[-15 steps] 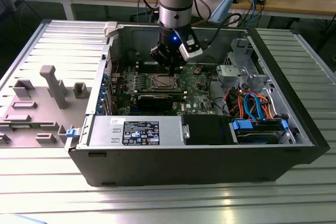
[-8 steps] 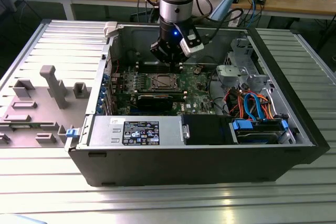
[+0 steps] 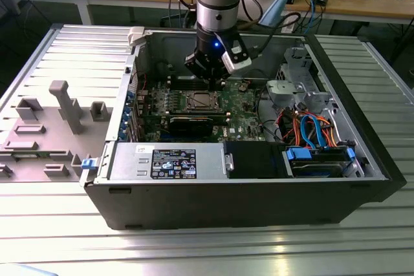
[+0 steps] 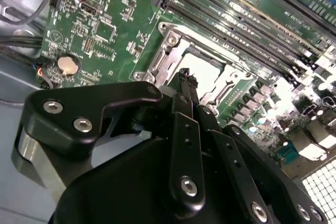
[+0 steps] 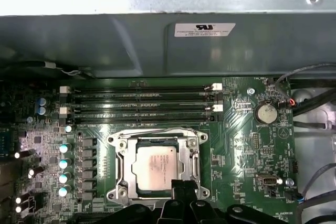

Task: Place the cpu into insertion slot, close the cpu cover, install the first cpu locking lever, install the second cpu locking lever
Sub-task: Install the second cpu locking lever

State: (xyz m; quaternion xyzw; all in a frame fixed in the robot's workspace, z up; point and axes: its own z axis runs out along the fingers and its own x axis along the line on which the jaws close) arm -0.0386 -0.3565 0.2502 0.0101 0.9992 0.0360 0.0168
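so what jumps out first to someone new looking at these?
The open computer case on the metal table, with the arm's gripper reaching down into it. Right below the gripper sits the cpu, grey top showing through the window of the silver cpu cover, beside the long black memory slots.

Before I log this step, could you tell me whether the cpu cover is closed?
Closed: the cpu cover lies flat, framing the cpu, which shows through its window.

Memory slots (image 5: 139,106) beside coin cell (image 5: 267,113) — orange cables (image 3: 304,127).
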